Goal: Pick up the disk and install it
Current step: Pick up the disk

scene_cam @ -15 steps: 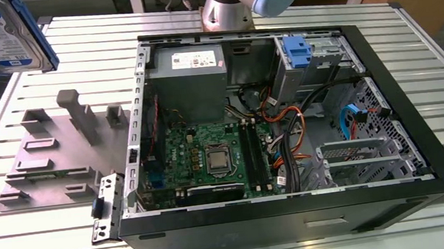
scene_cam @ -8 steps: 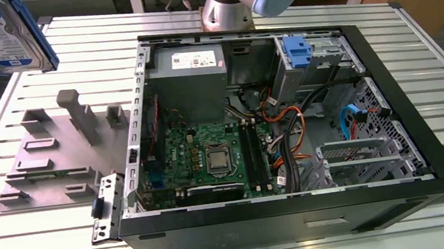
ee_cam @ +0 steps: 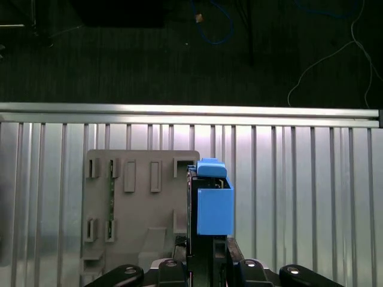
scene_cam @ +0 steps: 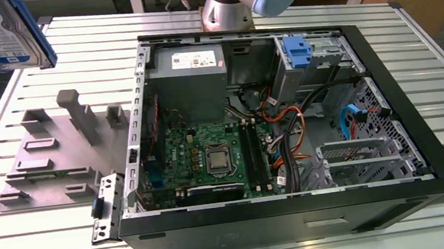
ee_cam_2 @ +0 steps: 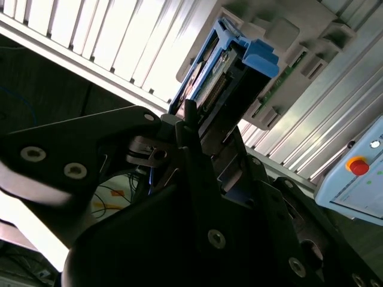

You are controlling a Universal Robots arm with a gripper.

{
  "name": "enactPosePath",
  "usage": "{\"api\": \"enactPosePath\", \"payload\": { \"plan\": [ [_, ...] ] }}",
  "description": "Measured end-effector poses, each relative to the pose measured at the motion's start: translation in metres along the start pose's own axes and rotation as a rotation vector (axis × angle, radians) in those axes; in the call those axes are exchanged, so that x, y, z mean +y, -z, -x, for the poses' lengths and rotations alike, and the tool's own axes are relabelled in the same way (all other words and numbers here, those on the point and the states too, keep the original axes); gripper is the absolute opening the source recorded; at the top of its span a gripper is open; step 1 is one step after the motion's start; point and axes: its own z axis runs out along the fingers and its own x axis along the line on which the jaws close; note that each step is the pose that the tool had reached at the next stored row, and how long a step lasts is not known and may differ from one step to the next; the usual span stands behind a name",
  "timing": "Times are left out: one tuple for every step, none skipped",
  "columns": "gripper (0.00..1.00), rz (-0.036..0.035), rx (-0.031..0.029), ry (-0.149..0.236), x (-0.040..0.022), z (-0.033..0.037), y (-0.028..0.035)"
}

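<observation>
Slatted metal surface (scene_cam: 434, 43) carrying an open PC case (scene_cam: 423, 184), dark floor beyond its edge

Fingers (ee_cam: 206, 258) closed on the disk (ee_cam: 213, 206), clamping it edge-on at one end, blue bracket outward. Disk hangs in the air, off the surface, above the grey fixture (ee_cam: 131, 197); in the exterior view it sits high at that view's left, well apart from the case

Progress: pick-up looks done, disk clear of the fixture. Install not yet done, disk nowhere near the case

Around: drive cage with blue tab (scene_cam: 297, 51) at the far side of the case, a second metal cage (scene_cam: 356, 160) nearer. Orange and black cables (scene_cam: 283, 124) run between the motherboard (scene_cam: 208, 156) and the cages and may crowd the way in
</observation>
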Motion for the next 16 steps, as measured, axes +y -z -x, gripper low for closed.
{"api": "enactPosePath", "payload": {
  "plan": [
    [0.35,0.0001,0.0,0.0,0.0001,0.0001,0.0017],
    [0.35,0.0,0.0,0.0,0.0002,0.0002,0.0035],
    [0.35,0.0,0.0,0.0,0.0002,0.0003,0.0055],
    [0.35,0.0,0.0,0.0,0.0003,0.0005,0.0075],
    [0.35,-0.0001,-0.0001,0.0,0.0004,0.0006,0.0093],
    [0.35,0.0,0.0,0.0,0.0005,0.0007,0.0112],
    [0.35,0.0001,0.0,0.0,0.0006,0.0008,0.0131],
    [0.35,0.0,0.0,0.0,0.0007,0.0009,0.015],
    [0.35,0.0001,0.0,0.0,0.0008,0.0011,0.0169],
    [0.35,0.0,0.0,0.0,0.0008,0.0012,0.0183],
    [0.35,0.0,0.0,0.0,0.0009,0.0012,0.0194],
    [0.35,0.0,0.0,0.0,0.0009,0.0012,0.02],
    [0.35,0.0,0.0,0.0,0.0009,0.0013,0.0201],
    [0.35,-0.0001,-0.0001,0.0,0.0009,0.0013,0.0201],
    [0.35,-0.0001,-0.0001,0.0,0.0009,0.0013,0.0201],
    [0.35,0.0,0.0,0.0,0.0009,0.0013,0.0202]
  ]
}}
